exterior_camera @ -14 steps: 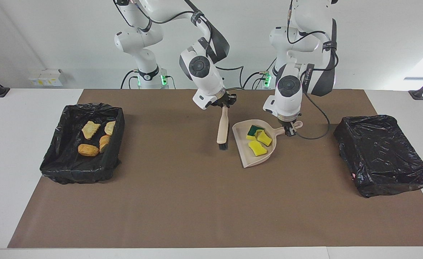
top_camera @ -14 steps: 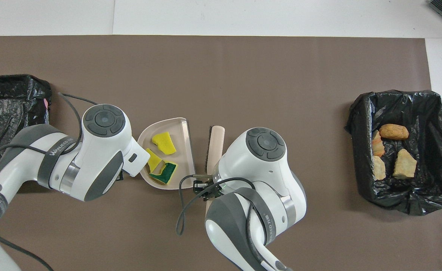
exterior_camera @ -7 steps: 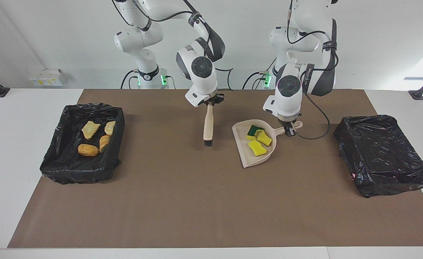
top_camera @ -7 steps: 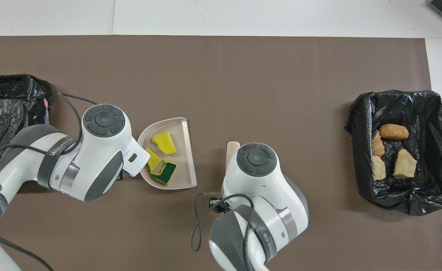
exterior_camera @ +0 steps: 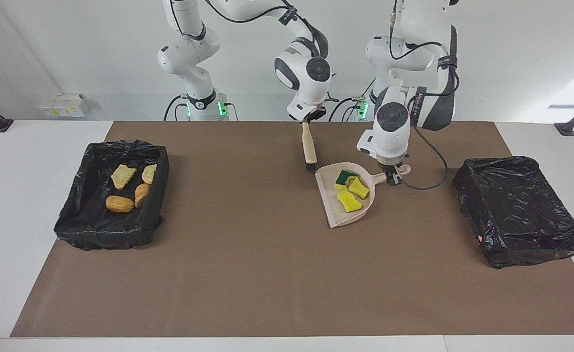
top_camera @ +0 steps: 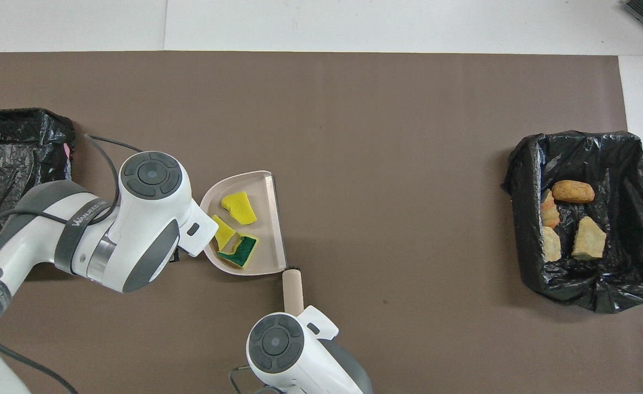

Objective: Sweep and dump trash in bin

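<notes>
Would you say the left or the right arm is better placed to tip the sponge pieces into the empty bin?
Left, probably: its end effector already grips the dustpan holding the sponge pieces, beside the empty bin.

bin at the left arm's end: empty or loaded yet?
Empty, as far as shows. The black-lined bin shows only liner inside; the three yellow sponge pieces lie in the dustpan, flat on the mat, its handle in the left gripper.

From overhead, the left arm's wrist hides the left hand (exterior_camera: 393,180) and the dustpan's handle (exterior_camera: 387,177). The empty bin (top_camera: 15,158) is cut by that view's edge
</notes>
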